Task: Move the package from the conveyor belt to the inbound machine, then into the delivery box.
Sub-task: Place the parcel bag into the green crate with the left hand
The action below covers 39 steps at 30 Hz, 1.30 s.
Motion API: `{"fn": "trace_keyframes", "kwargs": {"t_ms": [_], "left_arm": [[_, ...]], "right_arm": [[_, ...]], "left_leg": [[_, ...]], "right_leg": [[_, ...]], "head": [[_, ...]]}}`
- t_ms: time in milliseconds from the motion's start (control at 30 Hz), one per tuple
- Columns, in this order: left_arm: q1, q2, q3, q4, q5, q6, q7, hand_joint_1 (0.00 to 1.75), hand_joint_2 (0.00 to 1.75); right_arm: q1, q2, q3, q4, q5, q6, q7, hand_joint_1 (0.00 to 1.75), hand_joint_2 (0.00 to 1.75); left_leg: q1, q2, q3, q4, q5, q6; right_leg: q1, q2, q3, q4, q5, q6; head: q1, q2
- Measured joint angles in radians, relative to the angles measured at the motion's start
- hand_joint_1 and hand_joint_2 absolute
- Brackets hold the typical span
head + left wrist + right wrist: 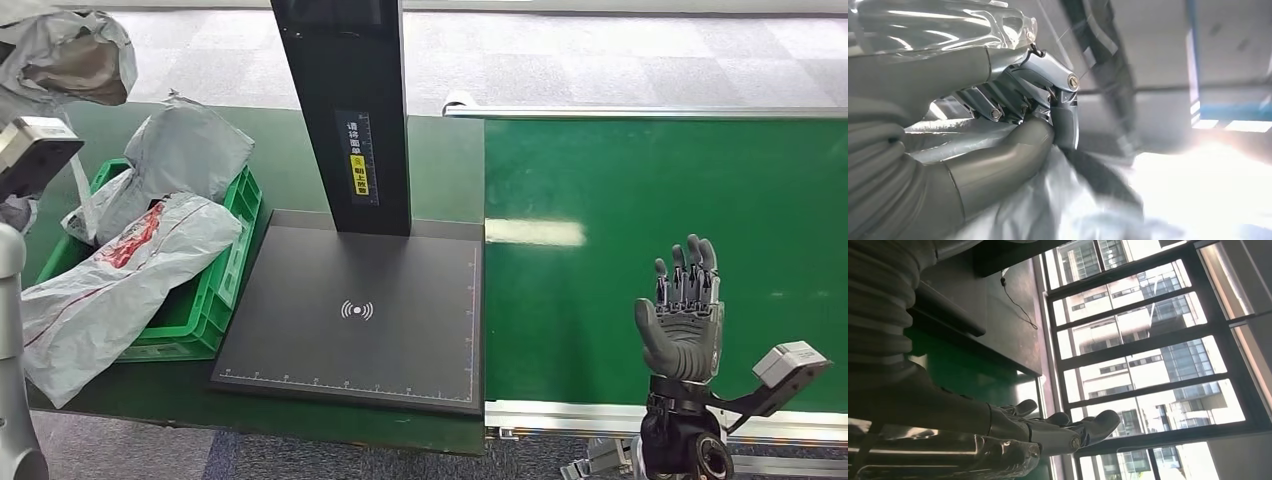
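The belt (pixel 660 250) lies bare up to the scanner plate (pixel 350 320). The right hand (pixel 685 320) stands upright over the belt, fingers released. The left hand (pixel 1013 100) grasps a grey package (pixel 65 55), seemingly raised above the green box (pixel 225 290).

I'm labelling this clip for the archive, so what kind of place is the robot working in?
Probably a parcel-sorting or logistics station, perhaps a test setup in an office building. A green conveyor belt runs beside a black scanning platform, a green crate holds grey mail bags, and tall windows face office blocks.
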Motion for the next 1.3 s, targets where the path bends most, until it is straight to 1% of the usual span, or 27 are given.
{"fn": "trace_keyframes", "kwargs": {"t_ms": [167, 200, 300, 333, 500, 633, 800, 900, 967, 1000, 1033, 1100, 1167, 1200, 1233, 1300], "left_arm": [[-0.011, 0.044, 0.035, 0.15, -0.054, 0.007, 0.023, 1.75, 1.75], [-0.011, 0.05, 0.039, 0.171, -0.055, 0.007, 0.025, 1.51, 1.75], [-0.01, 0.059, 0.049, 0.21, -0.054, -0.005, 0.026, 0.2, 1.75], [-0.008, 0.06, 0.05, 0.217, -0.051, -0.015, 0.027, 0.0, 1.75], [0.012, 0.06, 0.05, 0.232, -0.028, -0.074, 0.034, 0.0, 1.75], [0.05, 0.055, 0.05, 0.225, 0.035, -0.109, 0.02, 0.0, 1.75], [0.092, 0.04, 0.055, 0.184, 0.187, -0.181, -0.015, 0.0, 1.75], [0.117, 0.032, 0.056, 0.15, 0.195, -0.196, -0.01, 0.0, 1.75], [0.132, 0.02, 0.056, 0.125, 0.232, -0.232, -0.018, 0.0, 1.75], [0.14, 0.009, 0.055, 0.108, 0.288, -0.272, -0.031, 0.0, 1.75], [0.15, -0.007, 0.055, 0.087, 0.377, -0.335, -0.049, 0.0, 1.75], [0.181, -0.049, 0.051, 0.036, 0.615, -0.493, -0.083, 0.0, 1.75], [0.237, -0.097, 0.037, -0.029, 0.847, -0.647, -0.114, 0.0, 1.75], [0.274, -0.121, 0.026, -0.064, 0.926, -0.699, -0.128, 0.0, 1.75], [0.318, -0.15, 0.01, -0.101, 0.972, -0.732, -0.14, 0.0, 1.75], [0.415, -0.214, -0.035, -0.164, 0.983, -0.747, -0.154, 0.0, 1.75]], "right_arm": [[-0.001, -0.017, 0.019, 0.011, -0.011, -0.006, -0.002, 0.0, 1.75], [-0.001, -0.019, 0.021, 0.013, -0.013, -0.006, -0.002, 0.0, 1.75], [-0.002, -0.025, 0.027, 0.019, -0.014, -0.008, -0.002, 0.0, 1.75], [-0.002, -0.026, 0.029, 0.021, -0.014, -0.009, -0.002, 0.0, 1.75], [-0.002, -0.027, 0.04, 0.023, -0.014, -0.009, -0.003, 0.0, 1.75], [-0.001, -0.027, 0.043, 0.023, -0.009, -0.008, -0.003, 0.0, 1.75], [-0.001, -0.027, 0.043, 0.028, 0.003, -0.003, -0.004, 0.0, 1.75], [-0.001, -0.027, 0.042, 0.032, 0.007, -0.001, -0.005, 0.0, 1.75], [-0.002, -0.027, 0.042, 0.033, 0.009, -0.001, -0.005, 0.0, 1.75], [-0.002, -0.027, 0.042, 0.033, 0.01, -0.001, -0.005, 0.0, 1.75], [-0.002, -0.027, 0.042, 0.033, 0.012, -0.001, -0.005, 0.0, 1.75], [-0.002, -0.026, 0.042, 0.036, 0.02, -0.001, -0.005, 0.0, 1.75], [-0.002, -0.024, 0.041, 0.04, 0.041, -0.002, -0.008, 0.0, 1.75], [-0.001, -0.022, 0.041, 0.043, 0.061, -0.008, -0.013, 0.0, 1.75], [-0.001, -0.018, 0.043, 0.045, 0.097, -0.022, -0.018, 0.0, 1.75], [0.003, -0.009, 0.053, 0.046, 0.187, -0.061, -0.03, 0.0, 1.75]], "left_leg": [[0.0, 0.001, 0.0, 0.0, 0.0, 0.0], [0.0, 0.001, 0.0, 0.0, 0.0, 0.0], [0.0, 0.001, -0.001, 0.0, 0.0, 0.0], [0.0, 0.001, -0.001, 0.0, 0.0, 0.0], [0.0, 0.001, -0.001, 0.0, 0.0, 0.0], [0.0, 0.001, -0.001, 0.0, 0.0, 0.0], [0.0, 0.001, -0.001, 0.0, 0.0, 0.0], [0.0, 0.001, -0.001, 0.0, 0.0, 0.0], [0.0, 0.001, -0.001, 0.0, 0.0, 0.0], [0.0, 0.001, -0.001, 0.0, 0.0, 0.0], [0.0, 0.001, -0.001, 0.0, 0.0, 0.0], [-0.001, 0.001, -0.001, 0.0, 0.0, 0.0], [-0.002, 0.003, -0.001, 0.0, -0.001, 0.0], [-0.002, 0.004, 0.0, 0.0, -0.001, 0.0], [-0.002, 0.005, 0.0, 0.0, -0.002, 0.0], [-0.003, 0.007, 0.001, 0.0, -0.004, 0.001]], "right_leg": [[0.0, 0.001, 0.0, 0.0, 0.0, 0.0], [0.0, 0.001, -0.001, 0.0, 0.0, 0.0], [0.0, 0.001, -0.001, 0.0, 0.0, 0.0], [0.0, 0.001, -0.001, 0.0, 0.0, 0.0], [0.0, 0.001, -0.001, 0.0, 0.0, 0.0], [0.0, 0.001, -0.001, 0.0, 0.0, 0.0], [0.0, 0.001, -0.001, 0.0, 0.0, 0.0], [0.0, 0.001, -0.002, 0.0, 0.0, 0.0], [0.0, 0.001, -0.002, 0.0, 0.0, 0.0], [0.0, 0.001, -0.002, -0.001, 0.0, 0.0], [0.0, 0.001, -0.001, -0.001, 0.0, 0.0], [-0.001, 0.001, -0.001, -0.001, 0.0, 0.0], [-0.002, 0.003, -0.001, -0.001, 0.0, 0.0], [-0.002, 0.004, -0.001, -0.001, 0.0, 0.0], [-0.002, 0.005, -0.002, -0.001, 0.0, 0.0], [-0.003, 0.007, -0.002, -0.001, 0.0, 0.001]], "head": [[0.0, 0.0], [0.0, 0.0], [0.0, 0.0], [0.0, 0.0], [0.0, 0.0], [0.0, 0.0], [0.0, 0.0], [0.0, 0.0], [0.0, 0.0], [0.0, 0.0], [0.0, 0.0], [0.0, 0.0], [0.0, 0.0], [0.0, 0.0], [0.0, 0.0], [-0.001, 0.0]]}}
